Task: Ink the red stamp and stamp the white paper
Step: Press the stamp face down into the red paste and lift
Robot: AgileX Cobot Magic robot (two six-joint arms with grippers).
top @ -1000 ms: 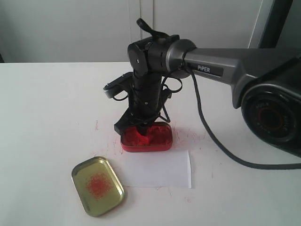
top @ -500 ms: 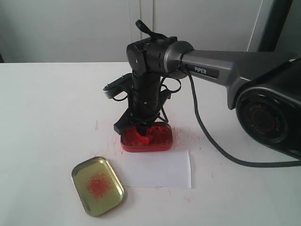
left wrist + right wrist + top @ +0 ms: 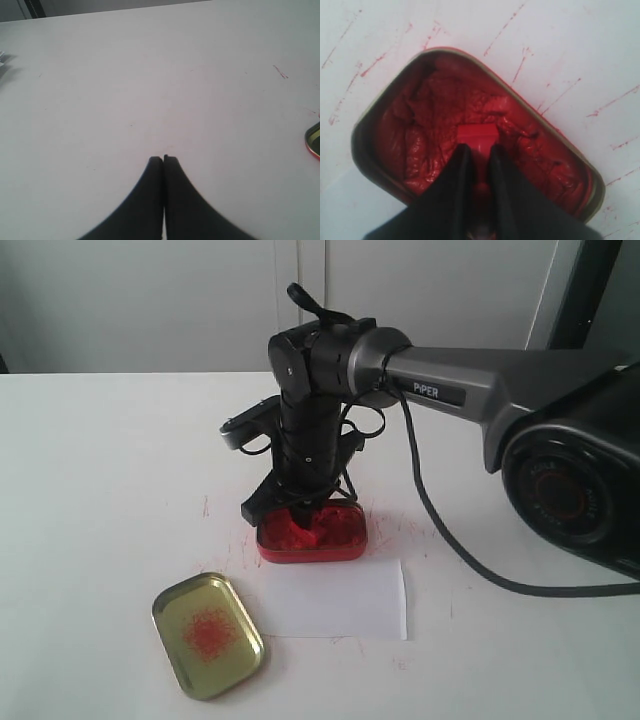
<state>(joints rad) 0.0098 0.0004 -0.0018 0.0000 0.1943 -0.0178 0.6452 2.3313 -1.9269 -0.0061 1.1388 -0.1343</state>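
My right gripper (image 3: 478, 148) is shut on the red stamp (image 3: 476, 138), whose square base rests in the red ink paste of the oblong tin (image 3: 395, 95). In the exterior view that gripper (image 3: 305, 515) points straight down into the tin (image 3: 335, 540), and the stamp itself shows in part below the fingers. The white paper (image 3: 340, 598) lies flat on the table just in front of the tin. My left gripper (image 3: 163, 159) hovers shut over bare tabletop with nothing in it; it is out of the exterior view.
The gold lid (image 3: 207, 634) with a red smudge lies front left of the paper; its edge (image 3: 312, 139) shows in the left wrist view. Red ink streaks mark the table around the tin. A black cable (image 3: 440, 530) trails on the right.
The right arm shifted slightly left and dipped slightly lower into the tin between one second and half a second ago. Since then it has kept moving slightly.
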